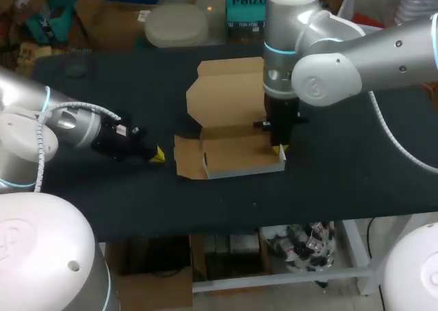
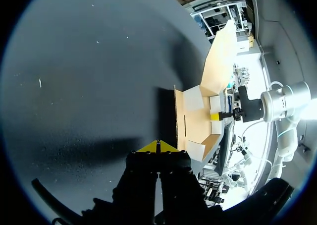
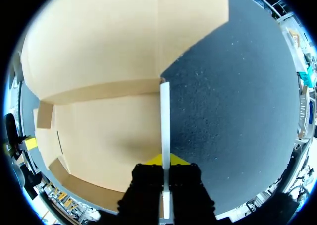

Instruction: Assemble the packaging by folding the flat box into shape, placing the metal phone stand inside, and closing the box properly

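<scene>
The brown cardboard box point(image 1: 229, 153) lies part-folded at the table's middle, its tray walls raised and its lid point(image 1: 226, 92) tilted up behind. My right gripper point(image 1: 279, 146) points straight down at the tray's right end. In the right wrist view the right gripper point(image 3: 165, 159) is shut on the thin upright side wall point(image 3: 165, 116), with the tray floor point(image 3: 109, 136) beside it. My left gripper point(image 1: 158, 155) moves low over the table just left of the box, shut and empty. In its wrist view the left gripper point(image 2: 158, 146) faces the box point(image 2: 195, 121). No phone stand is in view.
The black table point(image 1: 342, 167) stretches bare to the right of the box and along the front edge. A small dark round object point(image 1: 75, 68) lies at the back left. My right arm's bulky elbow point(image 1: 321, 78) hangs over the box's right side.
</scene>
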